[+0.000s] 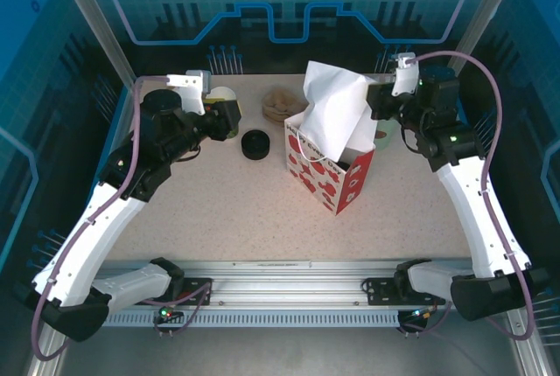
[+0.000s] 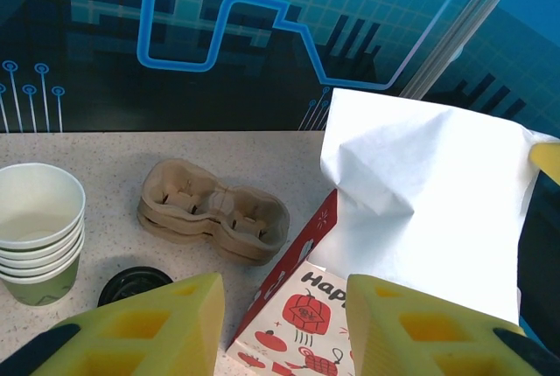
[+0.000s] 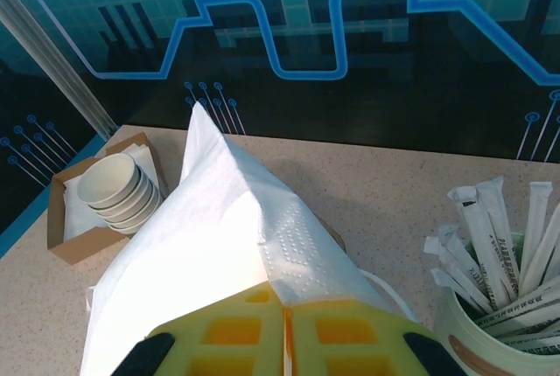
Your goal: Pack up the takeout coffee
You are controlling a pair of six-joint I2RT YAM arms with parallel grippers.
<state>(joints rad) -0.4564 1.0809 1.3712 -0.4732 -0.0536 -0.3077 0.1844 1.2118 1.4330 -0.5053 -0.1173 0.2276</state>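
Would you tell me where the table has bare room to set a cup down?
The widest bare stretch of table lies between the red-and-white bag, with its white napkin, and the near rail. The back is crowded: black lids, cup carriers and stacked cups left of the bag, wrapped straws on its right.

light bright, even, apparently overhead | shadows soft, short | glare faint on back wall (image 1: 280, 9) | focus sharp

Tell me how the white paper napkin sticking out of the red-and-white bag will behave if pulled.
The white paper napkin is probably floppy: it shows creases and folds. It looks thin and embossed, so likely light and easy to tear.
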